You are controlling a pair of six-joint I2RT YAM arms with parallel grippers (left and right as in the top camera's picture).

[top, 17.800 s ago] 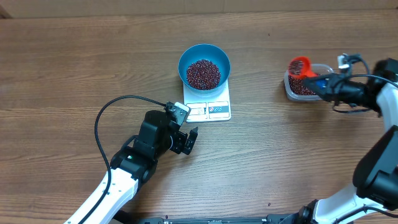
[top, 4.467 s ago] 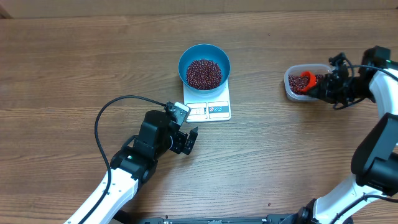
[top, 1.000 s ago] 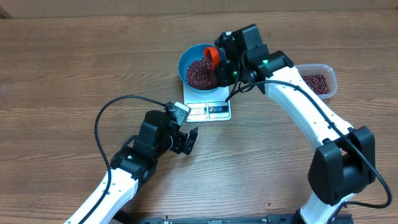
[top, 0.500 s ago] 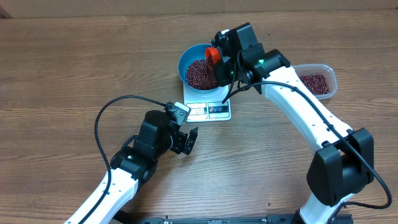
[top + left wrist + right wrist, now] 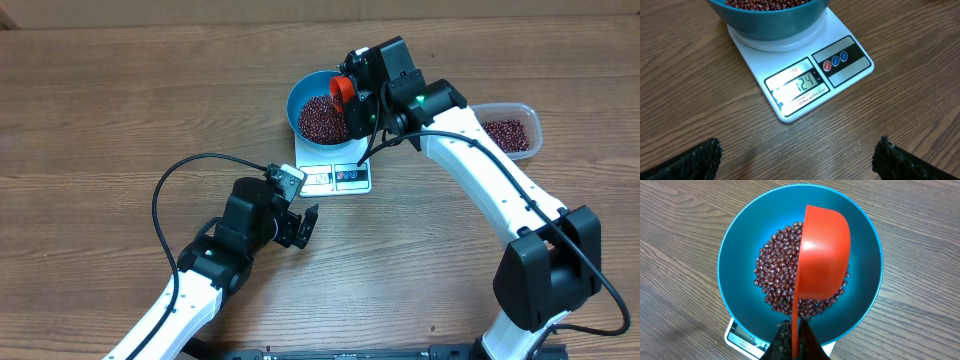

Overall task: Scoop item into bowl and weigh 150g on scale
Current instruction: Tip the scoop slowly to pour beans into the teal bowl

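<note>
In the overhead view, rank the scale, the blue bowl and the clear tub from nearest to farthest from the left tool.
From the left tool:
1. scale, just beyond it, slightly right.
2. blue bowl, sitting on the scale's far end.
3. clear tub, far off at the table's right.

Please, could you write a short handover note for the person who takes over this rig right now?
Left end effector: open, empty, over the table in front of the scale.
Right end effector: shut on the orange scoop, tipped over the blue bowl.
Bowl stands on the scale, with beans in it; the clear tub at the right side holds more.
Done: display reads 124.
Left: add beans to 150, little by little.
</note>
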